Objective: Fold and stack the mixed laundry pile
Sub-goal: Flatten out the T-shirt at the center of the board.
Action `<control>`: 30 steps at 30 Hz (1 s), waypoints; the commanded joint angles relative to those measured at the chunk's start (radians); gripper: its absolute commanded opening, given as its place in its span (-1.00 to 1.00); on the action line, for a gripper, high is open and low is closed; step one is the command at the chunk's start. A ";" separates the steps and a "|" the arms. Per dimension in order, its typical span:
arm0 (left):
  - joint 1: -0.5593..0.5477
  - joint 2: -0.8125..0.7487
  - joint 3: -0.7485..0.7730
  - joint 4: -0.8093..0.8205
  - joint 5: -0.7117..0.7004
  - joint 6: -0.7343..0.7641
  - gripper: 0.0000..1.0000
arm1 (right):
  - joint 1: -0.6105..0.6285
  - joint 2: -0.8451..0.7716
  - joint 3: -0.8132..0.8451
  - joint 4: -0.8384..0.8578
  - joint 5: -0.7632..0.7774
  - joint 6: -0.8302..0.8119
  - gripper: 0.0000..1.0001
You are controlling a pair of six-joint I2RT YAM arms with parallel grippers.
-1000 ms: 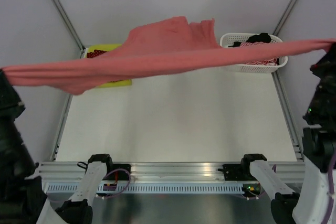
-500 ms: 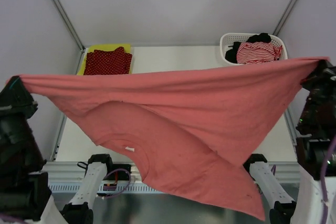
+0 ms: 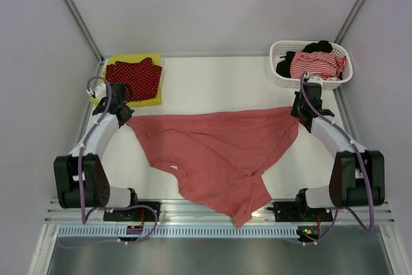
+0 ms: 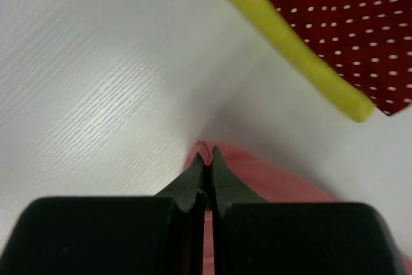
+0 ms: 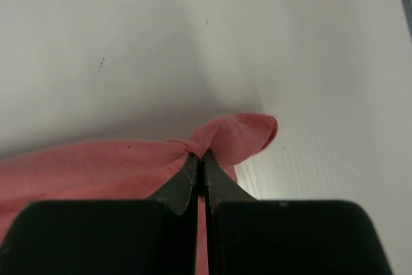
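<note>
The white table (image 3: pixel 212 82) carries the salmon-pink polo shirt (image 3: pixel 219 152), which lies spread out across its middle with one flap trailing over the near edge. In the far right corner a white perforated basket (image 3: pixel 278 48) holds the red-white striped piece (image 3: pixel 315 64) and the black piece (image 3: pixel 318 47). In the far left corner lies the yellow-green garment (image 3: pixel 151 99), with the dark red white-dotted cloth (image 3: pixel 135 76) on top. The left gripper (image 3: pixel 127 115) has its jaws pressed together on the shirt's left corner. The right gripper (image 3: pixel 298 109) pinches the right corner in the same way.

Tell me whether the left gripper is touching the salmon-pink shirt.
Touching. The left wrist view shows the left gripper shut on a corner of the salmon-pink shirt, fabric pinched between its tips.
</note>
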 commanded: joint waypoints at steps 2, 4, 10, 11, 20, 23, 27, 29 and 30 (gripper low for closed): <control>0.003 0.124 0.109 0.102 0.003 -0.055 -0.95 | -0.006 0.162 0.176 0.165 -0.008 0.005 -0.99; 0.001 0.154 0.114 0.114 0.006 -0.069 -0.95 | -0.006 0.197 0.194 0.196 -0.014 0.003 -0.99; 0.003 0.134 0.097 0.137 0.035 -0.045 -0.95 | -0.006 0.236 0.250 0.103 0.015 0.011 0.76; 0.001 0.125 0.091 0.137 0.049 -0.043 -0.95 | -0.005 0.225 0.247 0.068 0.029 0.024 0.96; 0.003 0.005 -0.009 0.139 0.097 -0.021 -0.95 | 0.315 -0.072 0.024 -0.129 -0.041 0.193 0.96; 0.004 -0.012 -0.038 0.137 0.100 -0.017 -0.95 | 0.533 -0.149 -0.074 -0.173 -0.031 0.297 0.96; 0.003 -0.009 -0.048 0.137 0.107 -0.015 -0.95 | 0.780 -0.186 -0.105 -0.272 0.052 0.403 0.96; 0.003 -0.009 -0.053 0.139 0.109 -0.017 -0.95 | 0.914 -0.165 -0.104 -0.305 0.078 0.448 0.96; 0.003 -0.012 -0.058 0.137 0.111 -0.015 -0.95 | 0.948 -0.152 -0.101 -0.318 0.096 0.487 0.96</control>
